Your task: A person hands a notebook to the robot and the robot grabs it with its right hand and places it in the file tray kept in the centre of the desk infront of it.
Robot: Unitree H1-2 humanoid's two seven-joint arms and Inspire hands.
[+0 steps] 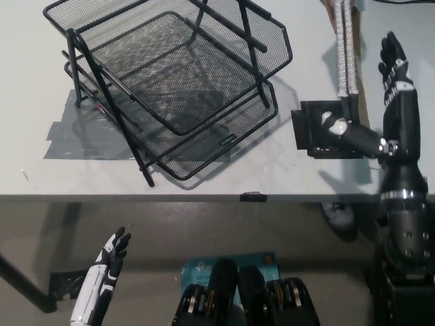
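Nothing of the task looks finished yet, as far as this view shows. At the lower left the left hand [112, 255] hangs below the table [41, 81] edge, its fingers a little apart and holding nothing; it takes no part in the work. On the left and middle of the table stands the tray [177, 81], a black wire-mesh file tray with two levels, set at an angle. Both levels appear bare; I see no paper or book inside them. Some grey tape [68, 139] lies on the table under its left side.

To the right of the tray a black plate [314, 132] lies flat on the table. Above it, at the top edge, comes the notebook [346, 47], seen nearly edge-on with its grey spine side toward the camera and its lower end reaching down to the plate. Who holds its upper end is cut off by the frame, so I cannot tell this.

At the far right the right hand [394, 95] is raised over the table, fingers stretched out and spread, the thumb reaching toward the lower end of the notebook. The fingers stand just beside the notebook, not closed around it; whether the thumb already touches it I cannot tell.

So I judge the handover is only beginning. Left to do: close on the notebook, carry it left, and lay it in the tray.
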